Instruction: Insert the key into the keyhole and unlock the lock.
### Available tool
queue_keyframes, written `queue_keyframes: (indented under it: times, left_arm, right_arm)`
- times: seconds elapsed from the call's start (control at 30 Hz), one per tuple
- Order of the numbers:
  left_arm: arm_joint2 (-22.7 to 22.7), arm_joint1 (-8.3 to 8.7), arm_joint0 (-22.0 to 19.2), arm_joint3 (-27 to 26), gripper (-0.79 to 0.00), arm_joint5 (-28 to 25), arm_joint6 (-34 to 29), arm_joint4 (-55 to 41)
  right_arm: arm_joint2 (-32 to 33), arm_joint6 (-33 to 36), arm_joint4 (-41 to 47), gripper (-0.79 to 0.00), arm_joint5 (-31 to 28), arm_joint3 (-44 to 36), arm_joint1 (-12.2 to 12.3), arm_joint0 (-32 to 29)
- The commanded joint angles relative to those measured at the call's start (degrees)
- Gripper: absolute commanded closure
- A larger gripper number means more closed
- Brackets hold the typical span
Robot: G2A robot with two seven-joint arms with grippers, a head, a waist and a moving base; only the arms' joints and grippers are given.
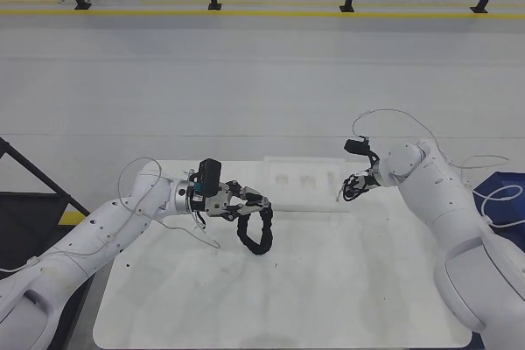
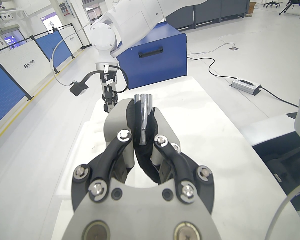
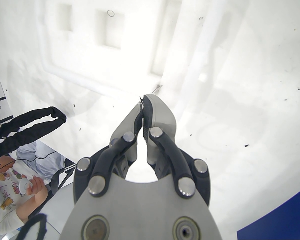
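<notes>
Lock (image 2: 145, 106): left gripper (image 2: 140, 116) clamps it, barrel pointing forward.
Key (image 3: 158, 89): pinched in right gripper (image 3: 143, 103), tip forward.
Top view: I see the lock's black loop (image 1: 255, 232) dangling.

A white foam tray (image 1: 308, 198) with rectangular recesses lies along the white desk's (image 1: 332, 289) far edge — a blue metal cabinet (image 2: 170, 66) stands beside the desk.

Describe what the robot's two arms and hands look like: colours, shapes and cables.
Both the left arm and right arm are glossy white rounded segments with thin pale cables looping outside. The left hand and right hand share a grey metal palm plate, black curved links with silver bolts, and grey fingers with black ribbed pads.
</notes>
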Motion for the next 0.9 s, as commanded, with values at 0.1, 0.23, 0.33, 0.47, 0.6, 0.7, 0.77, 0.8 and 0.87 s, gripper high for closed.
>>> queue_keyframes:
  times: [0.1, 0.23, 0.33, 0.47, 0.6, 0.7, 0.77, 0.8, 0.87]
  left_arm:
    - [0.0, 0.0, 0.0, 0.0, 0.0, 0.0, 0.0, 0.0]
    - [0.0, 0.0, 0.0, 0.0, 0.0, 0.0, 0.0, 0.0]
    - [0.0, 0.0, 0.0, 0.0, 0.0, 0.0, 0.0, 0.0]
    - [0.0, 0.0, 0.0, 0.0, 0.0, 0.0, 0.0, 0.0]
    - [0.0, 0.0, 0.0, 0.0, 0.0, 0.0, 0.0, 0.0]
    - [0.0, 0.0, 0.0, 0.0, 0.0, 0.0, 0.0, 0.0]
    - [0.0, 0.0, 0.0, 0.0, 0.0, 0.0, 0.0, 0.0]
    - [0.0, 0.0, 0.0, 0.0, 0.0, 0.0, 0.0, 0.0]
    - [0.0, 0.0, 0.0, 0.0, 0.0, 0.0, 0.0, 0.0]
  right_arm:
    - [0.3, 0.0, -0.4, 0.0, -0.3, 0.0, 0.1, 0.1]
    - [0.6, 0.0, -0.7, 0.0, -0.2, -0.1, 0.2, 0.0]
    - [0.9, 0.0, -0.7, 0.0, -0.3, -0.1, 0.3, 0.0]
    - [1.2, 0.0, -0.9, 0.0, -0.5, -0.5, 0.5, 0.0]
    - [1.4, 0.0, -1.2, 0.0, -0.4, -0.8, 0.6, -0.1]
    - [1.6, -0.1, -1.5, 0.0, -0.2, -1.0, 0.7, -0.1]
    - [1.7, 0.0, -1.6, 0.0, -0.1, -1.1, 0.7, -0.1]
    - [1.7, 0.0, -1.7, 0.0, 0.0, -1.1, 0.7, -0.2]
    - [1.8, 0.1, -1.9, 0.0, 0.0, -1.3, 0.8, -0.3]
